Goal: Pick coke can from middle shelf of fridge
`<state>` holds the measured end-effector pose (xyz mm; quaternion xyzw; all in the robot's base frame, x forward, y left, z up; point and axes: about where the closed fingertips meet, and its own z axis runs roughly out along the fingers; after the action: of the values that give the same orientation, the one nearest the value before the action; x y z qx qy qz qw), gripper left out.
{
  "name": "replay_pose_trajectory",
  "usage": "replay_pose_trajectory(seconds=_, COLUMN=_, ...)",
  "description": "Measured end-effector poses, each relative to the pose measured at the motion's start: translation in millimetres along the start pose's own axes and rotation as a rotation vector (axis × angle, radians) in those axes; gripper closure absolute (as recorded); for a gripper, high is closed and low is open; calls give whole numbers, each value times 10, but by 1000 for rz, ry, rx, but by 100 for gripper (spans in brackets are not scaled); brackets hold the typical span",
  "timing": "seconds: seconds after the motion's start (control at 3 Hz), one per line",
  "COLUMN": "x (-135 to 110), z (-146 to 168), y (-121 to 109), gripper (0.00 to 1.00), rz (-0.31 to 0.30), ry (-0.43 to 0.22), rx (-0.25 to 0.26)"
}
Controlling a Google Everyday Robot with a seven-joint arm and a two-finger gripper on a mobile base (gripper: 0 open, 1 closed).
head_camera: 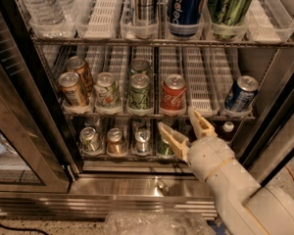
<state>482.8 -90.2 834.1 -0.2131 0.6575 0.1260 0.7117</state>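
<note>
Red Coca-Cola-script coke can (174, 93): front edge of white-slotted middle shelf (198, 82), open lane at its right. Cream two-finger gripper (186, 131): just below that edge, fingers spread, apparently holding nothing. Blue Pepsi can (186, 4) above.

shop or pantry | stocked drinks fridge (137, 187) | hand (176, 119) below middle shelf (201, 89)

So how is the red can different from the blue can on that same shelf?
The coke can is red with white writing; the blue can is dark blue. The coke can stands right beside a green can; the blue can stands alone at the right end. The open end effector hovers below and right of the coke can, farther from the blue can. Both have silver tops and stand on the middle shelf.
</note>
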Motion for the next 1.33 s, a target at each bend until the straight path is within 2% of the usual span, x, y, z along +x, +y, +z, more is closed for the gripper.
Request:
replay_pose_trajectory(seconds=0.67, x=-26, z=293, y=-158, gripper=34, rz=19, ry=-23, rx=41)
replay_pose_trajectory(seconds=1.33, x=-19, z=549, y=-186, gripper=35, rz=14, ry=-21, rx=63)
